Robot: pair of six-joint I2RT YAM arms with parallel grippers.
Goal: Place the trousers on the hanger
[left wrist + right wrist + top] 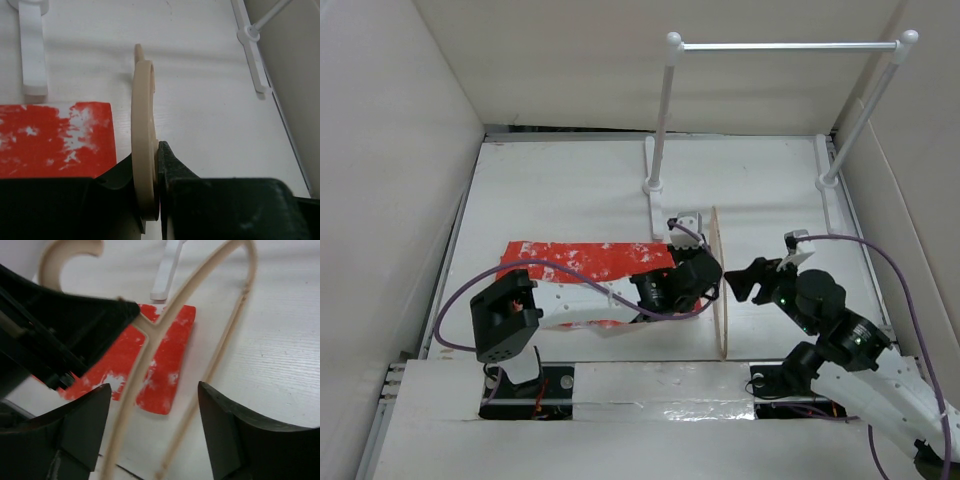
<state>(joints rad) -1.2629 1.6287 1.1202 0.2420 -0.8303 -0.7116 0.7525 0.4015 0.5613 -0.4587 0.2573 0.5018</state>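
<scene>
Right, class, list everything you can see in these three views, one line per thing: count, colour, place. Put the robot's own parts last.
trousers: one, red-orange with white blotches, lying flat on the table left of centre, partly under the left arm.
hanger: one, pale beige, held on edge above mid-table.
rail rack: one, white, two posts and a top bar, far side of the table.
table: one, white.
cables: two, purple, one along each arm.
left gripper: black, shut on the hanger.
right gripper: black, open, facing the hanger from the right.
</scene>
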